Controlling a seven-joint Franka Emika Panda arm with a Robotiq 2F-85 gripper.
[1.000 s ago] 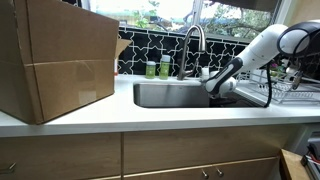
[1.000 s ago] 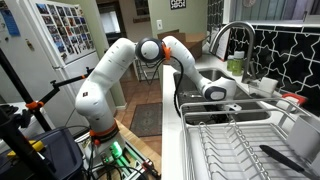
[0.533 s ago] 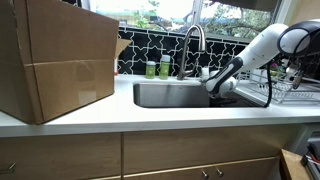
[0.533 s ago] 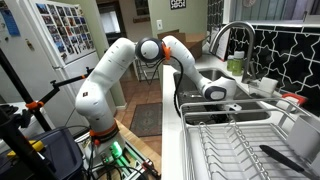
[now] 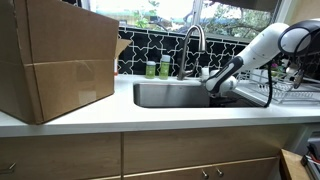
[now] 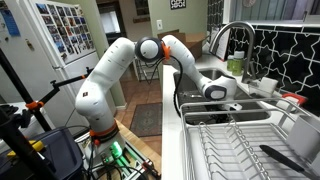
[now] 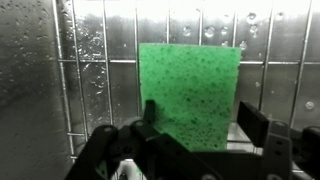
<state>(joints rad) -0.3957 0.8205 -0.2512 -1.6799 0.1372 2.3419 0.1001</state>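
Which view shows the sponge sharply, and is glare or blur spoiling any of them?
Wrist view: green sponge sharp and evenly lit, glare streaks on the wet sink above it, gripper dark and soft near the lens. Exterior view: window blown out, sponge hidden below the sink rim. Exterior view: dish rack blurred in the foreground, sponge hidden.

Green sponge (image 7: 190,88) recorded in the wrist view only. Shape is rectangular, close to square, with straight edges and sharp upper corners. The colour is a bright, even green, and the upper face is porous and finely pitted. It is laid flat, broad face up, on the sink grid (image 7: 88,61), with its sides set roughly parallel to the grid bars. Its lower edge is partly hidden.
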